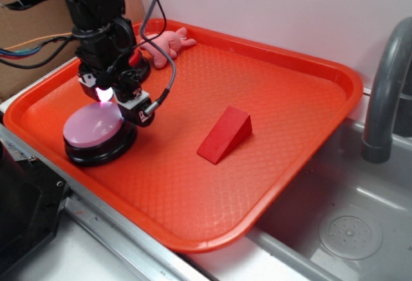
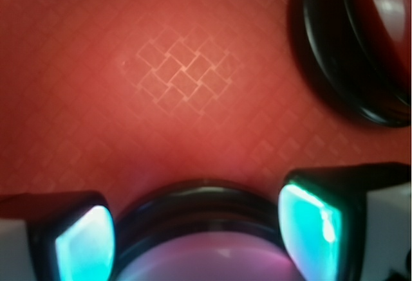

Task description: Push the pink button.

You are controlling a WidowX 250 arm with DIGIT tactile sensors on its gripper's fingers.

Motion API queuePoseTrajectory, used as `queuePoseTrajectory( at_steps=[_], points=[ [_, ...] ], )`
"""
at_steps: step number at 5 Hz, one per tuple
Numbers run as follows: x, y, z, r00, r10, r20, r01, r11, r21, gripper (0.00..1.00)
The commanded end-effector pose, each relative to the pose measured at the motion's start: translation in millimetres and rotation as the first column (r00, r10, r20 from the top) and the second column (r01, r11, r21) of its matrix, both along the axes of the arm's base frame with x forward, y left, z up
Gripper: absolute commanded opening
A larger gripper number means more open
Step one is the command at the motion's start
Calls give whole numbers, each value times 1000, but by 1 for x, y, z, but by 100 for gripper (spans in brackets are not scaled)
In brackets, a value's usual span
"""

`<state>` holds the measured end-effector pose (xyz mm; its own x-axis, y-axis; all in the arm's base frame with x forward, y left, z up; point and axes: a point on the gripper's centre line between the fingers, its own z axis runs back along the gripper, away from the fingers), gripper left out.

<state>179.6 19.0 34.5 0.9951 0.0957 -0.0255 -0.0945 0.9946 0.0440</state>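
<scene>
My black pincer (image 1: pixel 105 94) spread wide, empty | over the pale pink domed plastic button's (image 1: pixel 94 126) twelve-o'clock rim | probably stiff, springy: press centre.

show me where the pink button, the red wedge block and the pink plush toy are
pink button (image 1: pixel 94 125): exterior view, on its pale domed top.
red wedge block (image 1: pixel 222 138): exterior view, on its sloped face.
pink plush toy (image 1: pixel 168 43): exterior view, on its body, near the tray's far rim.

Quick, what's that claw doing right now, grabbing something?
Gripper: open, holding nothing, fingers either side of the pink button.
</scene>
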Motion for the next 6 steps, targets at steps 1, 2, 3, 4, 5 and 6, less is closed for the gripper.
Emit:
queuePoseTrajectory(
  at_steps=[1, 2, 3, 4, 5, 6],
  points=[
    [-23, 7, 74, 999, 6, 41, -4, 999, -40, 100],
    [-33, 9, 88, 999, -13, 30, 14, 999, -45, 100],
    [-34, 10, 96, 1000, -10, 25, 11, 999, -41, 100],
    [-33, 13, 103, 1000, 0, 9, 0, 1000, 3, 100],
    [-31, 15, 111, 1000, -8, 10, 7, 1000, 29, 100],
    [-30, 15, 120, 999, -21, 24, 20, 999, 42, 100]
  ],
)
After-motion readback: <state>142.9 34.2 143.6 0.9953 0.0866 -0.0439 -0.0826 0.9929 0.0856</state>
